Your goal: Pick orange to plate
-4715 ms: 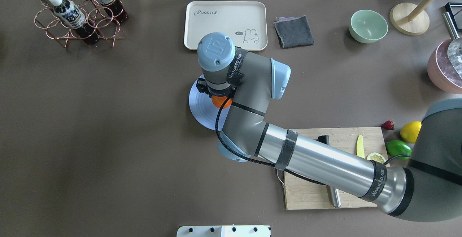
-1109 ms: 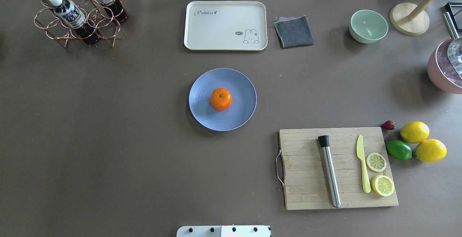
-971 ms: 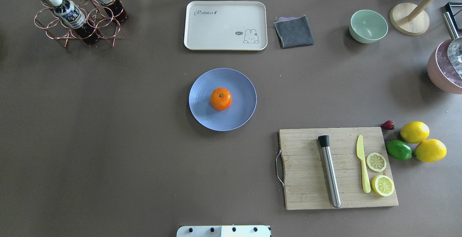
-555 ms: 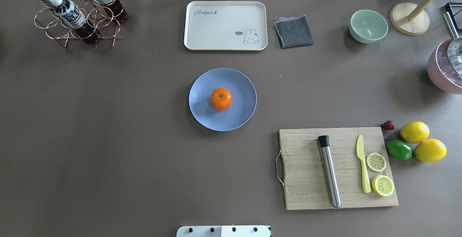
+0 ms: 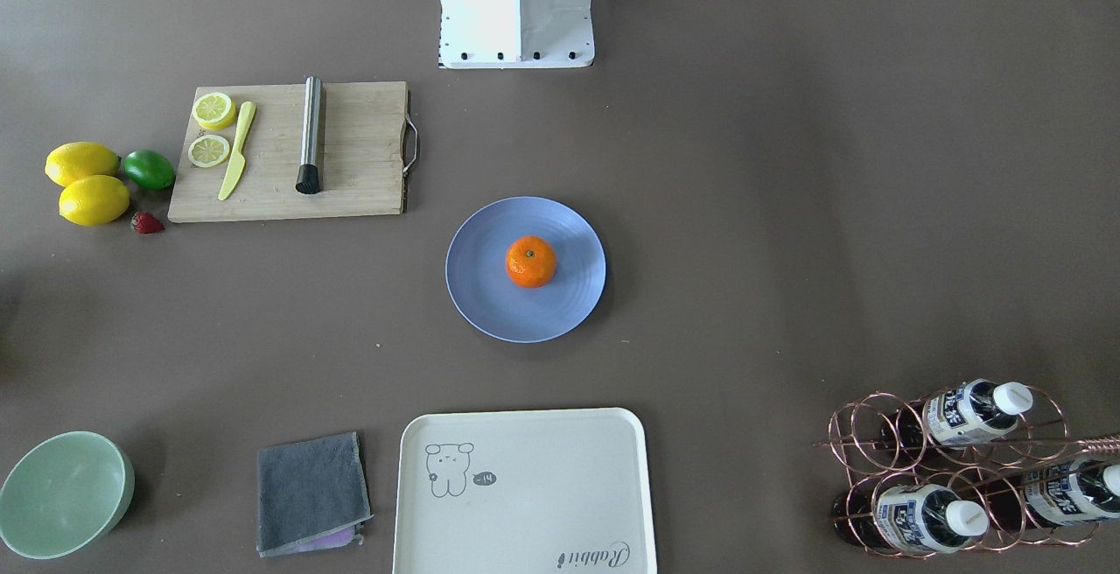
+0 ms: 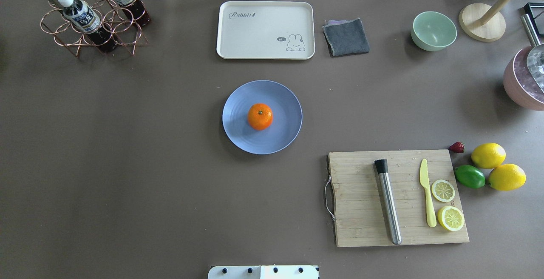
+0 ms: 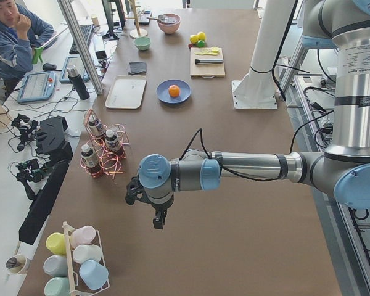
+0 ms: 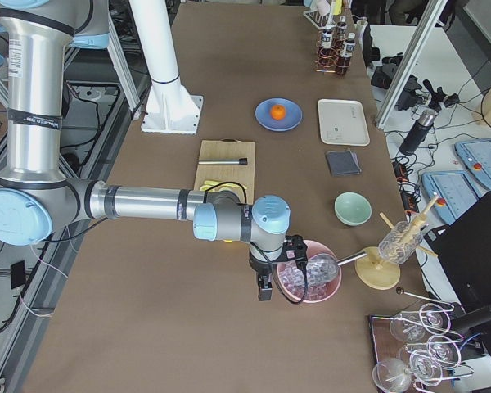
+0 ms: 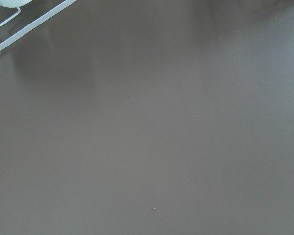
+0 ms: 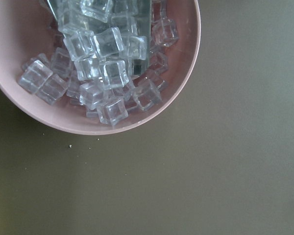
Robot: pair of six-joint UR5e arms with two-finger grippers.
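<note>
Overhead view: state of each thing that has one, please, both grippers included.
orange: resting mid-plate, nothing gripping it.
plate: flat on the table, holding the orange.
pink bowl: holds ice cubes.
green bowl: upright.
cloth: folded.
left gripper: far from the plate; open or shut, cannot tell.
right gripper: beside the pink bowl; cannot tell.
</note>
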